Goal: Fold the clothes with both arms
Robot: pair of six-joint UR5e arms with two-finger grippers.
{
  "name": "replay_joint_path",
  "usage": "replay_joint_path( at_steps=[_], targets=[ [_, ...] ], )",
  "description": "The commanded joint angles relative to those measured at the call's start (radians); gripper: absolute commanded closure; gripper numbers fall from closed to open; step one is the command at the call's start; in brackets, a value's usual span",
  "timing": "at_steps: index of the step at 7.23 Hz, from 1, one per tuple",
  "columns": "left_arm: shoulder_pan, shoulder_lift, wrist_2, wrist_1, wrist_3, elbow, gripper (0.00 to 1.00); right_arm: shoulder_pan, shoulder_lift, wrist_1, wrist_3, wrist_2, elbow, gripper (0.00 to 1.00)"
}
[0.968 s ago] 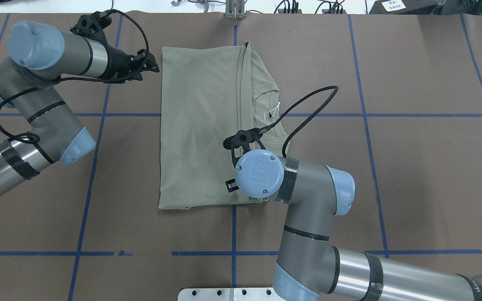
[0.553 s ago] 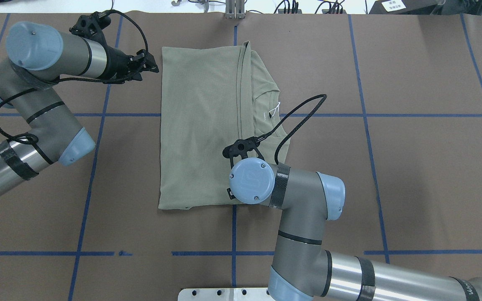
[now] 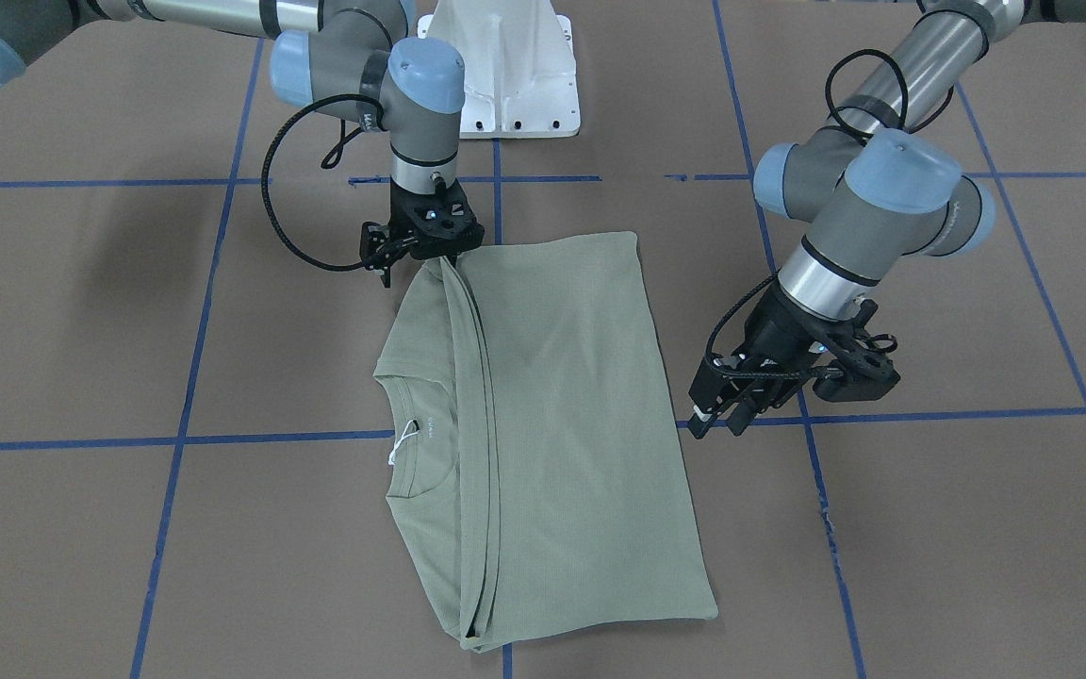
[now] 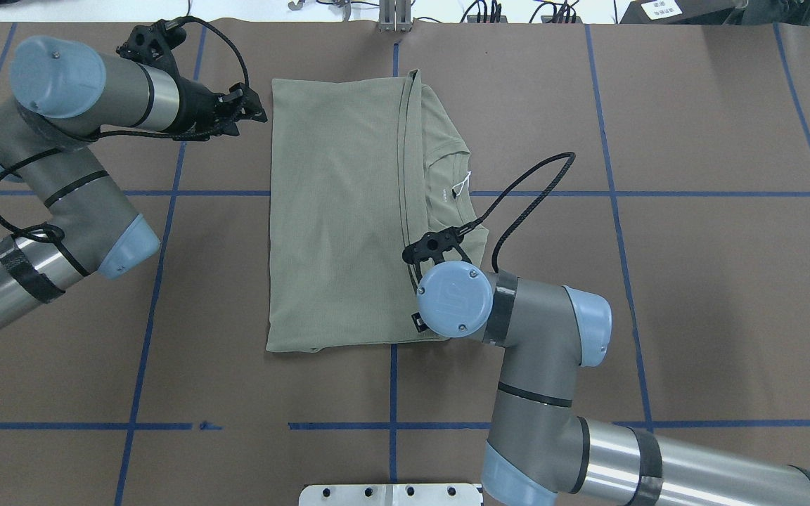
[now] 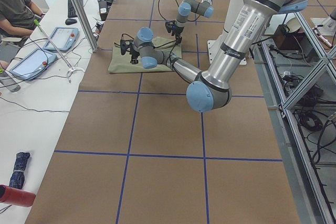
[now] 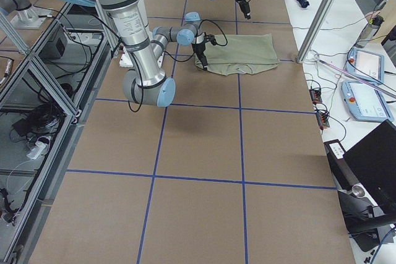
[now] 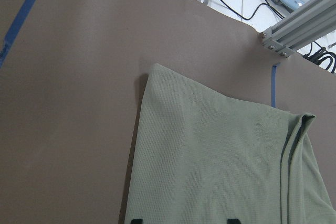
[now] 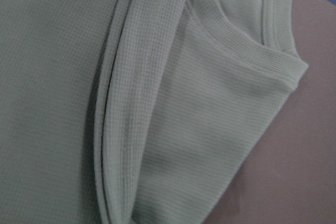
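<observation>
Shirt (image 4: 335, 211) lies folded flat on the table (image 4: 658, 281); left claw (image 4: 257, 112), spread, hovers beside its left edge, probably staged for the next fold; right claw (image 3: 437, 251) sits over the near corner, closure cannot be told.

On my feed the shirt (image 8: 63, 77) is matt, fine-ribbed knit. Table cover (image 4: 714, 295) looks like dull paper, right arm (image 4: 609, 450) shiny metal.

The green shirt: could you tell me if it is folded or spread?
Folded: the shirt shows stacked edges beside its collar and a rectangular outline.
</observation>
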State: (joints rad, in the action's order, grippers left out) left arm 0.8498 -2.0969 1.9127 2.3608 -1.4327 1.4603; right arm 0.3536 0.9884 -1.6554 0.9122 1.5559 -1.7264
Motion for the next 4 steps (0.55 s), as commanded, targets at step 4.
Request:
replay_joint_path(
  at_steps=[4],
  targets=[
    [0.002,0.002,0.016,0.000,-0.002,0.009,0.38,0.034,0.121,-0.014,-0.090,-0.002,-0.152,0.00]
  ],
)
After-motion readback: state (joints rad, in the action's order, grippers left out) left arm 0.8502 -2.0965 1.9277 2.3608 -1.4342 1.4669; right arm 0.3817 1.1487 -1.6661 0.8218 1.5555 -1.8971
